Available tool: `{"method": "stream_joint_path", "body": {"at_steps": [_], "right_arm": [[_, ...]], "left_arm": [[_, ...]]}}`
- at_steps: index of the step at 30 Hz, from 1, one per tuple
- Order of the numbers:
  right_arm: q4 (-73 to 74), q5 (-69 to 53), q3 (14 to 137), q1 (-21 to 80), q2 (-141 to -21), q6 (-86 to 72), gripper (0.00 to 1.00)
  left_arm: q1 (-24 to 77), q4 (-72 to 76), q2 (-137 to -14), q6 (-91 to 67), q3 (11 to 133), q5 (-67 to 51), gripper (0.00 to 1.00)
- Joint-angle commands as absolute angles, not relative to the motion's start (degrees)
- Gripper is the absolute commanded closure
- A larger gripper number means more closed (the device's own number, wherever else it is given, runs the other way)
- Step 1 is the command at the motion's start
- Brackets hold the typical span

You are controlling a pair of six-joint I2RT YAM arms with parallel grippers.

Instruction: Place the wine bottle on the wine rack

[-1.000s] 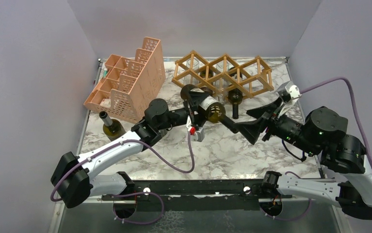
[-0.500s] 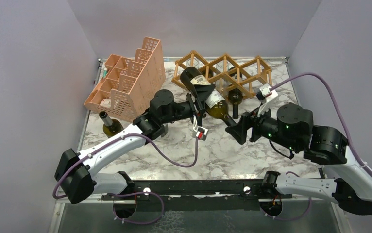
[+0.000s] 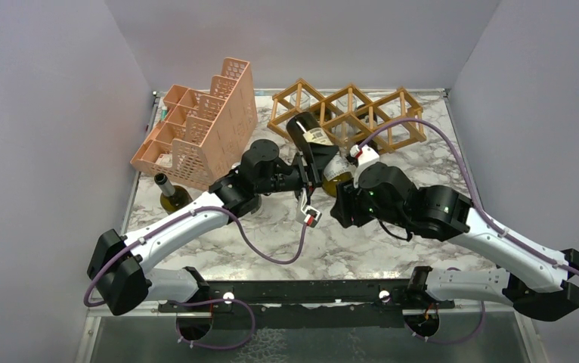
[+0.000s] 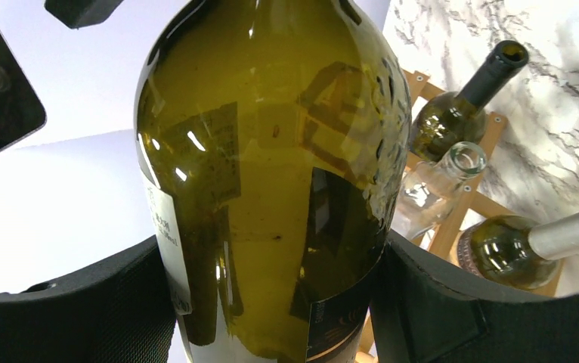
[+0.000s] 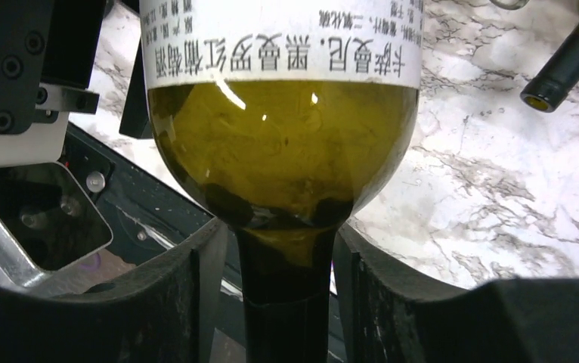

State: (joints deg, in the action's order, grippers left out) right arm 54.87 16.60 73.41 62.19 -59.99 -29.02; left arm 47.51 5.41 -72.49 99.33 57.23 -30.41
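The wine bottle [image 3: 318, 144] is dark olive-green glass with a white label, and it hangs tilted above the marble table with its base toward the wine rack [image 3: 347, 110]. My left gripper [image 3: 311, 163] is shut on the bottle's body. In the left wrist view both pads press the glass [image 4: 271, 189] around my left gripper [image 4: 271, 302]. My right gripper [image 3: 345, 203] sits around the neck just below the shoulder. In the right wrist view the neck [image 5: 283, 287] stands between the fingers of my right gripper [image 5: 283, 302], with a thin gap on each side.
The wooden rack [image 4: 453, 227] holds a green bottle [image 4: 453, 113], a clear one [image 4: 438, 189] and another green one [image 4: 513, 249]. A pink perforated organizer [image 3: 196, 132] stands at the back left, with a loose bottle [image 3: 171, 198] standing in front of it. Grey walls close three sides.
My right arm has swung left from the right side onto the bottle's neck, and its jaws have narrowed around it. My left gripper has turned the bottle and raised its base toward the rack.
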Motion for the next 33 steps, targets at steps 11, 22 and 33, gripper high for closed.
{"method": "stream_joint_path", "body": {"at_steps": [11, 22, 33], "right_arm": [[49.2, 19.1, 69.7, 62.5, -61.2, -32.1, 0.47], [47.6, 22.9, 67.5, 62.5, -59.1, -28.0, 0.87], [46.3, 30.3, 67.5, 62.4, -56.3, -28.3, 0.99]], "left_arm": [[48.9, 10.1, -70.7, 101.9, 58.8, -31.3, 1.00], [49.1, 8.0, -71.1, 100.6, 59.9, -30.8, 1.00], [49.1, 7.0, -72.0, 95.7, 59.7, -27.8, 0.01]]}}
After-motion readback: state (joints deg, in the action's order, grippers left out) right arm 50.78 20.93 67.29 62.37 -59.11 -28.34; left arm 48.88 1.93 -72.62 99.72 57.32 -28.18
